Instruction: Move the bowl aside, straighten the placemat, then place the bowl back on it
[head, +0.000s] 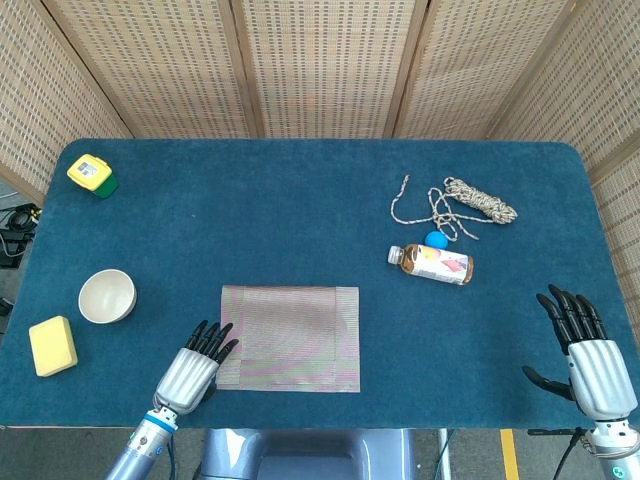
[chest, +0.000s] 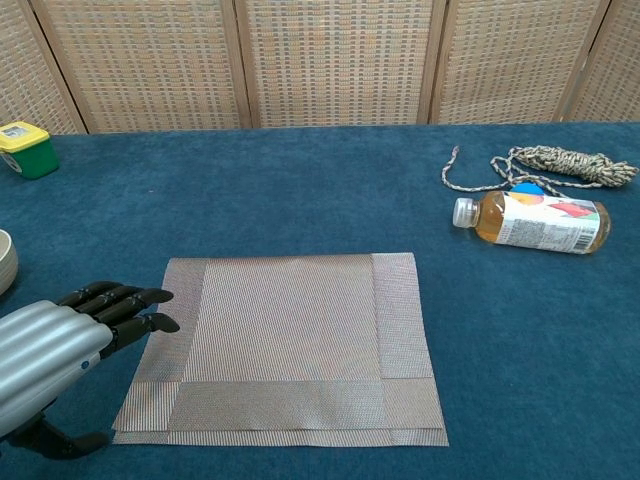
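Note:
The woven grey placemat (head: 290, 338) (chest: 288, 343) lies flat near the table's front edge. A white bowl (head: 107, 296) (chest: 4, 262) stands on the blue cloth to its left, off the mat. My left hand (head: 190, 369) (chest: 62, 345) is open, fingers extended, with its fingertips (chest: 155, 308) at the mat's left border. My right hand (head: 588, 359) is open at the front right corner, far from the mat, holding nothing.
A yellow sponge (head: 52, 345) lies front left of the bowl. A yellow-green container (head: 92, 175) (chest: 26, 149) sits at the back left. A bottle (head: 432, 264) (chest: 533, 222), a blue cap (head: 436, 239) and a coiled rope (head: 465, 203) (chest: 545, 162) lie at the right.

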